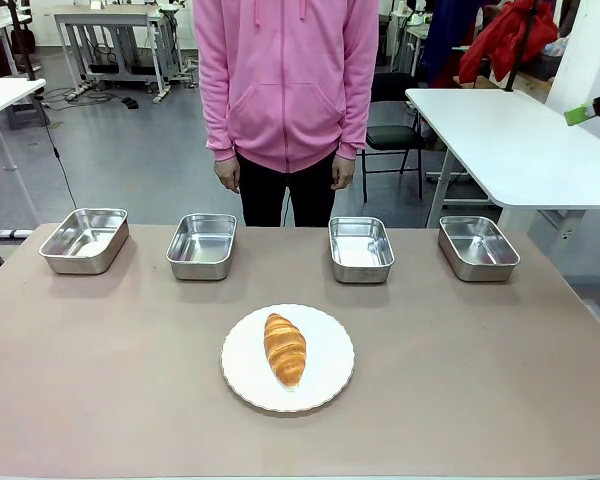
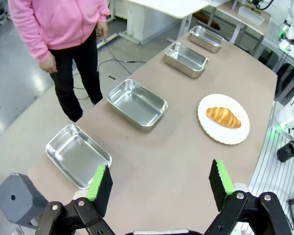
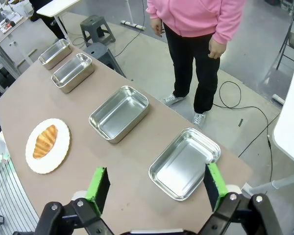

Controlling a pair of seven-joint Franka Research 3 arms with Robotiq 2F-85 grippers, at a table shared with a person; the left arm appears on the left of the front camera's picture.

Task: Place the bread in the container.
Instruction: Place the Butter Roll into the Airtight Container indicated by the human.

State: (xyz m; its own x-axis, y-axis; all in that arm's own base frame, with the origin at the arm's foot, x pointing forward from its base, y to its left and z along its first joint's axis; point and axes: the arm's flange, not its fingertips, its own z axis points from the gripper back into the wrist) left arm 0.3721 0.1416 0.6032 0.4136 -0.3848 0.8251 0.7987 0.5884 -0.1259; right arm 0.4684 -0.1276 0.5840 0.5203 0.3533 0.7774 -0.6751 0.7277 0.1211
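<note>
Left wrist view: left hand (image 2: 159, 164) spread wide above the table (image 2: 179, 142).

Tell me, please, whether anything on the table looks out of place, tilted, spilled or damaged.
Nothing stands out. The croissant lies whole on the white plate, and the four steel trays stand flat and empty in a row beyond it, with nothing spilled on the table.

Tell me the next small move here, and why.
Probably lower the left gripper toward the croissant: its jaws are open and empty, well above the table, and the croissant lies untouched on the white plate, outside all four trays.
</note>
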